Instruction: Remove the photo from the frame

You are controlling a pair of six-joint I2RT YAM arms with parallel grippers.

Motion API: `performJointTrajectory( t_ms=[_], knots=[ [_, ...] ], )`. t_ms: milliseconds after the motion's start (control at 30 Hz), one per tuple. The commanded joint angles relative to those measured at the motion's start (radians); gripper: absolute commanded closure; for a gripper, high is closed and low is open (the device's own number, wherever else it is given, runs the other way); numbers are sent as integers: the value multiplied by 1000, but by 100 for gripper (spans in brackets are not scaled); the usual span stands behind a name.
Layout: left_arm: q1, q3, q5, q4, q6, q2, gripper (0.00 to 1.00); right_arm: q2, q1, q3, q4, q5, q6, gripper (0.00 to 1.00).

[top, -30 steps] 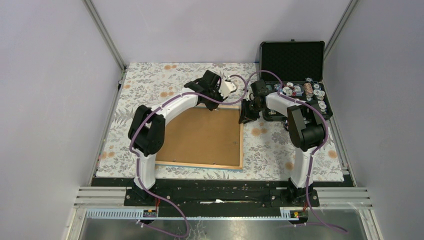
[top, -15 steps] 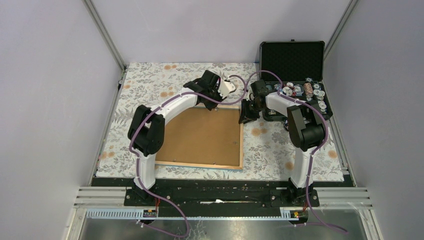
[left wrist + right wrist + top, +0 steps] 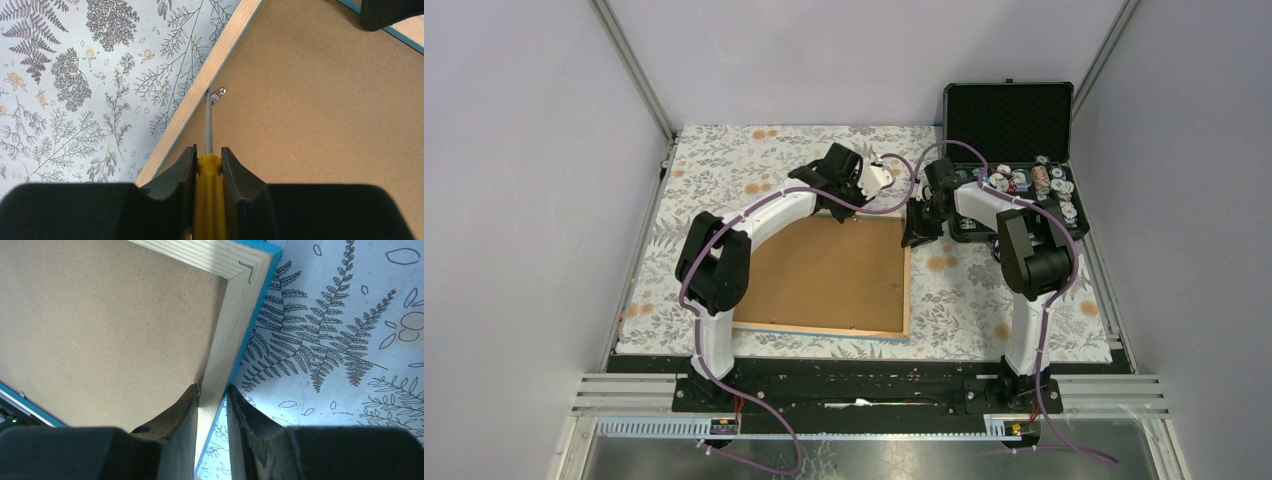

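Note:
The frame (image 3: 834, 275) lies face down on the floral cloth, its brown fibreboard back (image 3: 310, 100) and pale wood rim (image 3: 200, 95) up. The photo is hidden under the board. My left gripper (image 3: 842, 205) (image 3: 207, 152) is shut on a yellow-handled screwdriver (image 3: 209, 200). Its grey shaft reaches a small metal tab (image 3: 217, 94) by the far rim. My right gripper (image 3: 914, 232) (image 3: 212, 390) is shut on the frame's right rim (image 3: 227, 345) near its far corner, one finger on the board side, one on the blue outer edge.
An open black case (image 3: 1009, 115) stands at the back right, with several small items (image 3: 1034, 185) in its tray just right of my right arm. Purple cables loop over both arms. The floral cloth (image 3: 724, 160) covers the table around the frame.
My left arm and wrist have shifted slightly to the left with the screwdriver still held. The right gripper keeps its hold on the rim. The frame has not moved.

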Motion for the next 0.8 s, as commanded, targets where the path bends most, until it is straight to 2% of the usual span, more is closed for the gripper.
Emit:
performJointTrajectory(
  t_ms=[0,567,767],
  knots=[
    [0,-37,-12,-61,25,-51,100,35,-4,18,-21,42,-19,100],
    [-56,-79,39,-84,25,-68,100,47,-15,27,-22,40,-15,100],
    [-59,-57,63,-85,-17,-55,100,50,-15,28,-22,36,-15,100]
  ],
)
